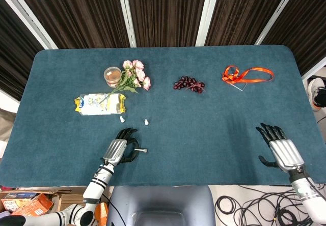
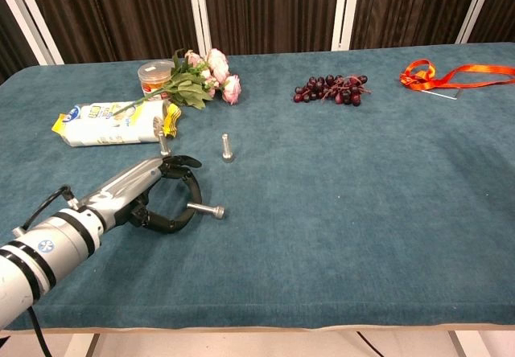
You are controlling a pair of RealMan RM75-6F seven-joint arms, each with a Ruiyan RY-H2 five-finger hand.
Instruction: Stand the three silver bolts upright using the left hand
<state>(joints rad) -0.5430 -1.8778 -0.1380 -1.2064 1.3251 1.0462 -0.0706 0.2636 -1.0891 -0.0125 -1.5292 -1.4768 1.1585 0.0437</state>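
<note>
Lying on its side at the near edge of the bench (image 2: 338, 236), one silver bolt (image 2: 207, 209) had its head pointing to the robot's right and its shaft pointing toward the left hand (image 2: 157, 196). This hand rested low on the blue cloth with its dark fingers (image 2: 182, 164) curled in an arc around the shaft end of the bolt. The fingertips seemed to meet the shaft, but I could not tell for sure if they really pinched it or only touched it. In the head view the same hand (image 1: 121, 147) lay just beside the lying bolt (image 1: 142, 150).

The right hand (image 1: 278, 147) was well apart at the other near corner, with its palm down, its fingers spread and nothing in it.

Farther back, the second bolt (image 2: 227, 149) stood upright on its head. The third bolt (image 2: 163, 145) also stood upright, just in front of a white and yellow snack bag (image 2: 113, 124) and partly behind the fingertips of the left hand in the chest view.

Behind the bag were a bunch of pink flowers (image 2: 208, 74) and a small round tub (image 2: 154, 75), close together. A bunch of dark grapes (image 2: 331, 88) lay in the middle of the far side, and an orange ribbon (image 2: 441, 75) lay at the far right
</note>
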